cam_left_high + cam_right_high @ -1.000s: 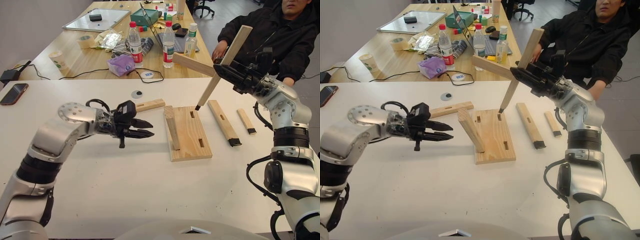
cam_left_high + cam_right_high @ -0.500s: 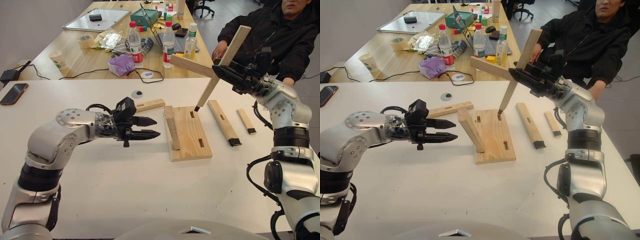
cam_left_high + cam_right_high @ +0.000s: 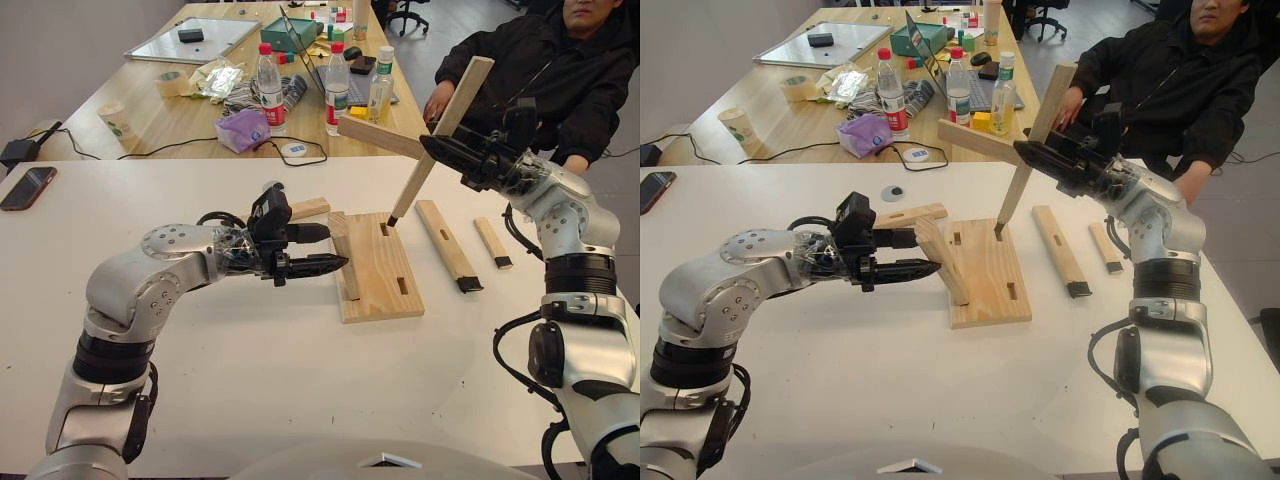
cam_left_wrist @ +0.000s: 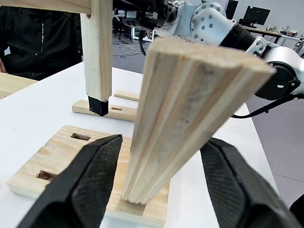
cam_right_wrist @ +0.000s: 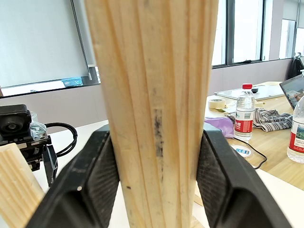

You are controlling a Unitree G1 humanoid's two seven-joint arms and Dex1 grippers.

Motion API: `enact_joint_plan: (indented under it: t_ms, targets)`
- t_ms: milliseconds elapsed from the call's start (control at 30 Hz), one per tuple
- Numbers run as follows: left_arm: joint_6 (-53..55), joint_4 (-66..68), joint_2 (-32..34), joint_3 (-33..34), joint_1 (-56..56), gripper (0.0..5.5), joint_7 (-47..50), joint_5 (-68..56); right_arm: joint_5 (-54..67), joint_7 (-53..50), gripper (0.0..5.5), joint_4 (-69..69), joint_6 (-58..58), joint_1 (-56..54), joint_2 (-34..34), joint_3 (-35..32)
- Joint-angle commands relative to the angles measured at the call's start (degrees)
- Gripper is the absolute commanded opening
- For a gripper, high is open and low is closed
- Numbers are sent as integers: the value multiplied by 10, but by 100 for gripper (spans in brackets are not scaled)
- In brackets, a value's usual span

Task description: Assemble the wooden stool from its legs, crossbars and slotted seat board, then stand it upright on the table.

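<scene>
In the head views, the seat board [image 3: 380, 272] lies flat near the middle of the white table [image 3: 300, 400]. Bare tabletop stretches along its near side and to the left. A standing leg [image 3: 343, 256] rises, tilted, from a slot on the board's left side. The left gripper [image 3: 336, 248] is level with it, fingers spread and reaching to either side of it. The right gripper [image 3: 447, 150] is raised above the board's far edge. It clamps a held leg [image 3: 413, 187] with a crossbar [image 3: 380, 137] joined to it, and that leg's black tip hangs by the far right slot. Right of the board lie a slotted leg [image 3: 447, 245] and a short crossbar [image 3: 492, 242], and another piece [image 3: 308, 208] lies behind the left gripper. Water bottles [image 3: 268, 78] and a purple bag [image 3: 243, 130] crowd the wooden desk [image 3: 160, 125] behind. A phone [image 3: 27, 187] sits near the table's left edge.

In the left wrist view, the dark fingers [image 4: 97, 185] flank the standing leg near its upper end, with a gap showing on each side. The held leg's tip hovers clear of the board, close to a slot.

In the right wrist view, both pads [image 5: 102, 178] press against the held leg.
</scene>
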Motion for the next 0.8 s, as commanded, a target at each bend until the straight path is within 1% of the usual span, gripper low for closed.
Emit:
enact_joint_plan:
  t_ms: [33,67,167,200,267,400,533,633,700,800]
  targets:
    - [-9,11,-15,-6,-19,292,9,4,-9,4,208,0,-3,-13,-11,3]
    - [-12,16,-19,-8,-21,292,11,6,-10,5,208,2,-4,-14,-11,4]
    - [-17,26,-15,-14,-23,248,3,14,-14,6,208,4,-6,-15,-10,3]
    - [-21,27,-2,-22,-22,235,-10,21,-15,6,208,4,-7,-15,-10,2]
    - [-26,30,31,-36,-24,226,-46,33,-17,7,208,5,-9,-16,-11,1]
    - [-48,45,95,-63,-42,218,-120,60,-16,8,208,-2,-5,-14,-8,1]
    - [-97,88,165,-82,-81,211,-206,106,6,17,208,-23,27,-4,-10,-5]
    - [-127,113,194,-102,-106,204,-257,134,23,29,208,-53,55,10,-10,-6]
    - [-139,123,202,-112,-123,203,-281,147,33,34,208,-82,70,26,-9,-2]
    - [-138,125,190,-118,-140,203,-286,153,50,32,208,-140,98,64,-3,7]
